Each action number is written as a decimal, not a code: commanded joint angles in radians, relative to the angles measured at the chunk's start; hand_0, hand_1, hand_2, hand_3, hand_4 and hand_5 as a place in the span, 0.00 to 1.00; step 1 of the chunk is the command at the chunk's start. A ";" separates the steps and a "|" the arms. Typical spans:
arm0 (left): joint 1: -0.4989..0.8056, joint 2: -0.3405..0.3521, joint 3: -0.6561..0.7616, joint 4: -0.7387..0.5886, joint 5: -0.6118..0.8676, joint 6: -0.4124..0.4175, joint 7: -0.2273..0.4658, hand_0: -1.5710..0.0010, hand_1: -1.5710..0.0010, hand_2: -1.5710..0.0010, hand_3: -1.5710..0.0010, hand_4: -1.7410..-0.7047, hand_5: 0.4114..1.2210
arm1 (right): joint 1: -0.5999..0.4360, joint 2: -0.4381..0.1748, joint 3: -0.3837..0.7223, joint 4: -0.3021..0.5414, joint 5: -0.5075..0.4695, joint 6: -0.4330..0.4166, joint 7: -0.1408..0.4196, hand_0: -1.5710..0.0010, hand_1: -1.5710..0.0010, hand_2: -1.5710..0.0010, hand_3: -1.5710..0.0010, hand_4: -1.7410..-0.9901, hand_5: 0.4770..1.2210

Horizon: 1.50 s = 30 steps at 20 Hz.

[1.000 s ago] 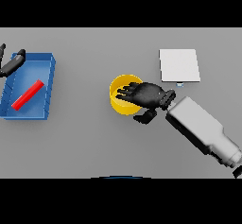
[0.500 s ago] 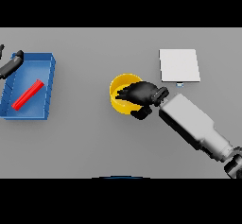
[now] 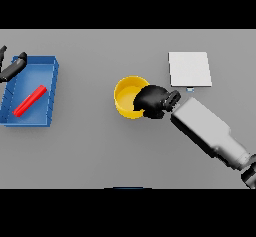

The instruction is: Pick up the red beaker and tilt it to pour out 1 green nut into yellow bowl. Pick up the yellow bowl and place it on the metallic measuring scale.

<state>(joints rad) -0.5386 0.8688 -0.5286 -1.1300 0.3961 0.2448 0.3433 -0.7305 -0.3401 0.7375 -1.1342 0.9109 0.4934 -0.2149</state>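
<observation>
R hand (image 3: 150, 101) curled tighter onto yellow bowl (image 3: 127, 95) rim.

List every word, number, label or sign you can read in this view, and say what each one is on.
None: no readable text anywhere.
Blue tray, red beaker, yellow bowl: plain, unmarked.
Scale: blank pale top; the small spot at its front edge is too small to read.

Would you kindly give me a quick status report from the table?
Right hand curled on yellow bowl rim. Left hand idle at blue tray, red beaker lying inside. Scale unobstructed.
</observation>
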 commanded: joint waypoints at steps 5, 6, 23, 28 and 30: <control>-0.003 0.009 0.002 0.002 0.002 -0.016 -0.005 1.00 1.00 1.00 1.00 0.99 0.35 | 0.004 0.007 -0.017 0.016 -0.017 -0.032 -0.007 0.04 0.04 0.16 0.18 0.03 0.98; 0.001 0.006 0.000 0.004 0.000 -0.012 -0.006 1.00 1.00 1.00 1.00 0.99 0.35 | 0.011 0.000 -0.022 0.002 -0.022 -0.032 -0.004 0.03 0.03 0.16 0.17 0.02 0.98; 0.002 0.015 0.001 -0.024 0.003 -0.002 0.016 1.00 1.00 1.00 1.00 0.98 0.36 | 0.006 -0.162 -0.205 -0.175 -0.079 0.014 0.101 0.00 0.00 0.04 0.27 0.00 1.00; 0.008 0.026 -0.005 -0.037 -0.004 0.008 0.047 1.00 1.00 1.00 1.00 0.98 0.38 | -0.016 -0.180 -0.251 -0.057 -0.077 -0.060 0.086 0.00 0.00 0.03 0.27 0.00 1.00; 0.011 0.031 0.002 -0.035 0.008 -0.005 0.046 1.00 1.00 1.00 1.00 0.97 0.39 | -0.027 -0.192 -0.263 -0.011 -0.071 -0.087 0.067 0.00 0.00 0.02 0.27 0.00 1.00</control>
<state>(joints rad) -0.5271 0.8998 -0.5269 -1.1648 0.4039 0.2395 0.3894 -0.7577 -0.5327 0.4748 -1.1450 0.8399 0.4066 -0.1462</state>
